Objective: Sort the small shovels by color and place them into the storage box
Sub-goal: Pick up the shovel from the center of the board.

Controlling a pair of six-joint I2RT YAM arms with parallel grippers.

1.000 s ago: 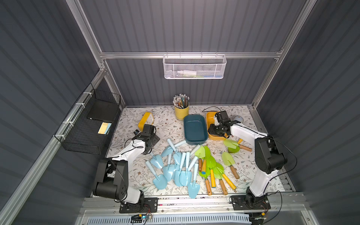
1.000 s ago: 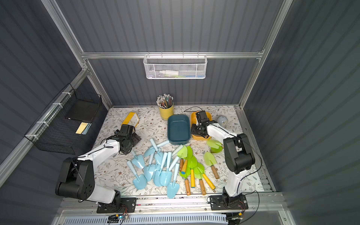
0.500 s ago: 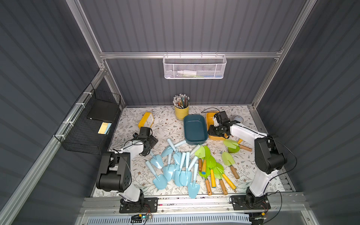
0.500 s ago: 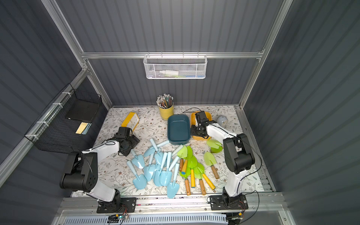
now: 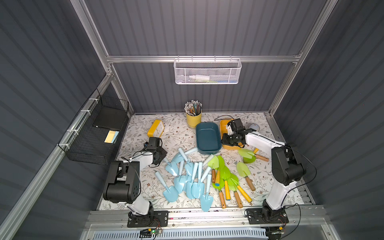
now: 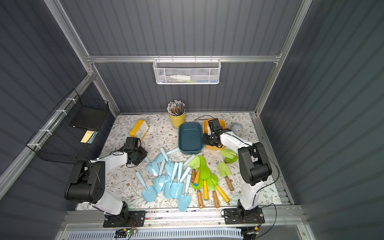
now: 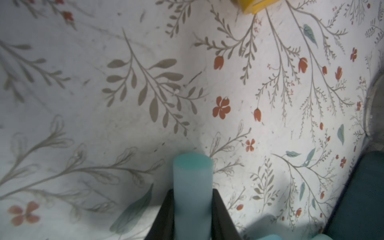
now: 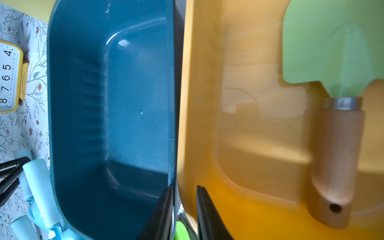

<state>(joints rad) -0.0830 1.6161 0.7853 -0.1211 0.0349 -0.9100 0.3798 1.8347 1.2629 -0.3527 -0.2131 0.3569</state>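
Note:
Several pale blue small shovels [image 5: 191,178] lie heaped mid-mat, with several lime-green ones [image 5: 223,176] to their right. My left gripper [image 5: 161,154] sits at the heap's left edge. In the left wrist view it [image 7: 192,190] is shut on a pale blue shovel handle [image 7: 192,174]. An empty teal storage box [image 5: 207,137] stands beside a yellow box [image 5: 223,126]. One green shovel with a brown handle [image 8: 336,145] lies in the yellow box [image 8: 249,124]. My right gripper [image 5: 225,142] hovers over the seam between the boxes. Its jaws [image 8: 185,186] are nearly together, holding nothing.
A yellow cup of pencils [image 5: 193,119] stands behind the teal box, a yellow clock [image 5: 155,128] at back left, a grey round object [image 5: 254,126] at back right. Three green shovels [image 5: 243,169] lie apart near the right arm. A black wire basket [image 5: 97,135] hangs on the left wall.
My left gripper came down a little toward the front and shut on a blue shovel handle. My right gripper's jaws narrowed and it drew slightly forward along the boxes.

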